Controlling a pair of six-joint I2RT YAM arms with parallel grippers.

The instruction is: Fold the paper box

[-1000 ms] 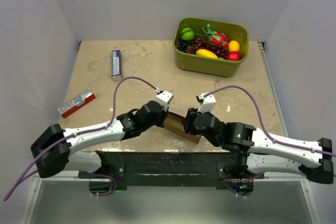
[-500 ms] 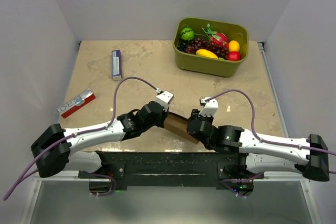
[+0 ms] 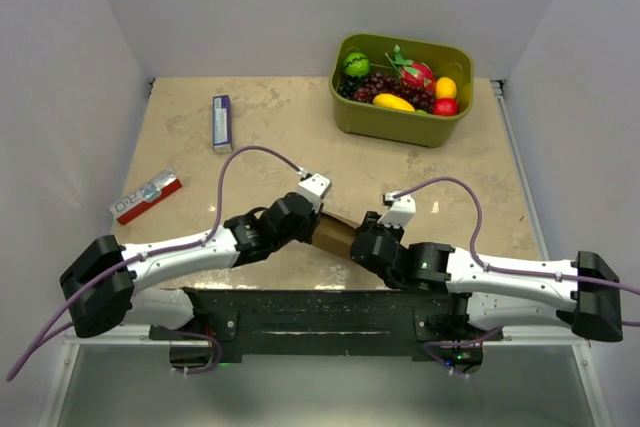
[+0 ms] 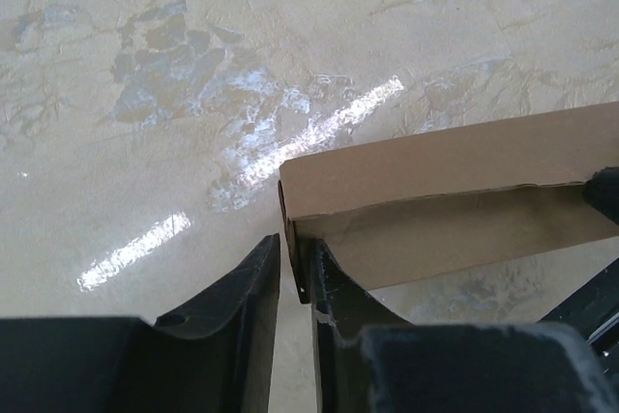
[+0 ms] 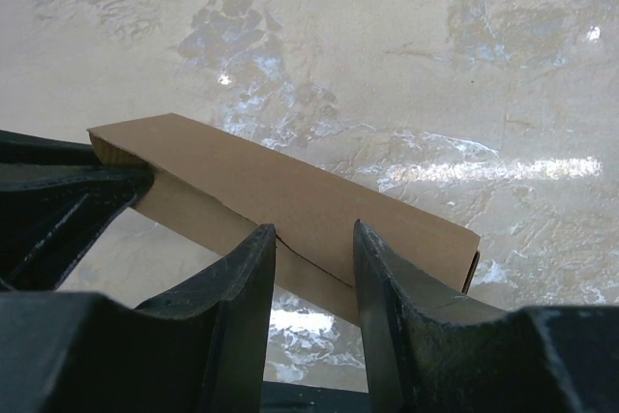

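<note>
The paper box (image 3: pixel 334 235) is a long brown cardboard carton lying near the table's front edge, between my two grippers. In the left wrist view the box (image 4: pixel 455 191) runs off to the right. My left gripper (image 4: pixel 293 253) is slightly open around a thin flap at its left end. In the right wrist view the box (image 5: pixel 290 191) lies slantwise just past my right gripper (image 5: pixel 312 236), which is open, with its fingertips against the box's long side. From above, the left gripper (image 3: pixel 312 229) and right gripper (image 3: pixel 360 243) cover both ends of the box.
A green bin (image 3: pixel 345 112) of toy fruit stands at the back right. A slim purple-and-white box (image 3: pixel 222 123) lies at the back left, and a red-and-white box (image 3: pixel 146 196) at the left edge. The black base plate (image 3: pixel 320 312) runs along the front.
My right arm has lowered and reached left, bringing its gripper up against the box and covering its right end. The left arm has held still on the box.
</note>
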